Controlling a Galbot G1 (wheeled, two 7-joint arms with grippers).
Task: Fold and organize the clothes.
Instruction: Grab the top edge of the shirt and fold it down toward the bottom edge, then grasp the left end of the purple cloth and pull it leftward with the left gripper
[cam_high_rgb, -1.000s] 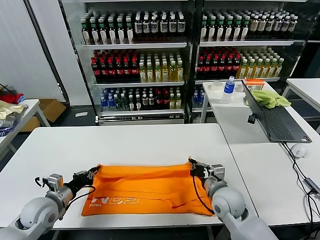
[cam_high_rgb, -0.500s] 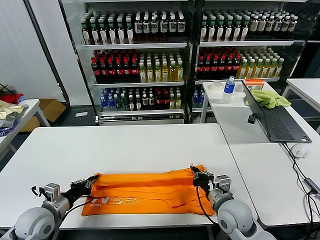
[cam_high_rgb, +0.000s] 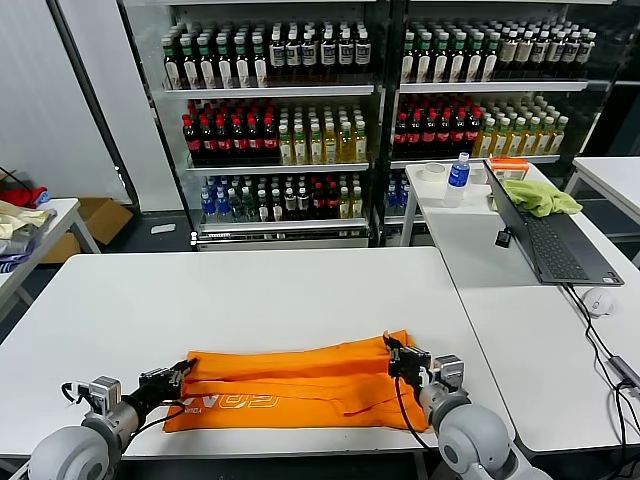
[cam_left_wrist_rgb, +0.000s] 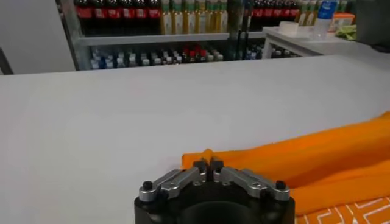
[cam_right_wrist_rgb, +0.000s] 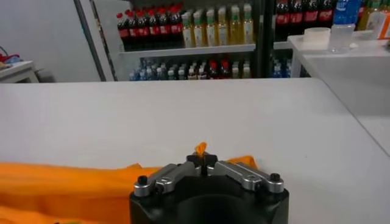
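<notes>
Two tools are letting go of the orange T-shirt (cam_high_rgb: 300, 385), a folded band on the near table (cam_high_rgb: 250, 290): the left tool (cam_high_rgb: 178, 372) its left far corner, the right tool (cam_high_rgb: 394, 350) its right. Soft, light cotton likely sags, so edge corners suit gripping.

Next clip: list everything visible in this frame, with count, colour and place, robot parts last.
T-shirt: one, bright orange, white lettering, folded lengthwise at near edge of front table.
Front table: one, white, under the T-shirt.
Drink shelves: two units, many bottles, at the back.
Laptop: one, dark grey, open on the right table.
Water bottle: one, blue label, right table, far end.
Cloth: one, yellow-green, behind the laptop.
Mouse: one, white, right table.
Left gripper: opening at T-shirt's left end.
Right gripper: opening at T-shirt's right end.
</notes>
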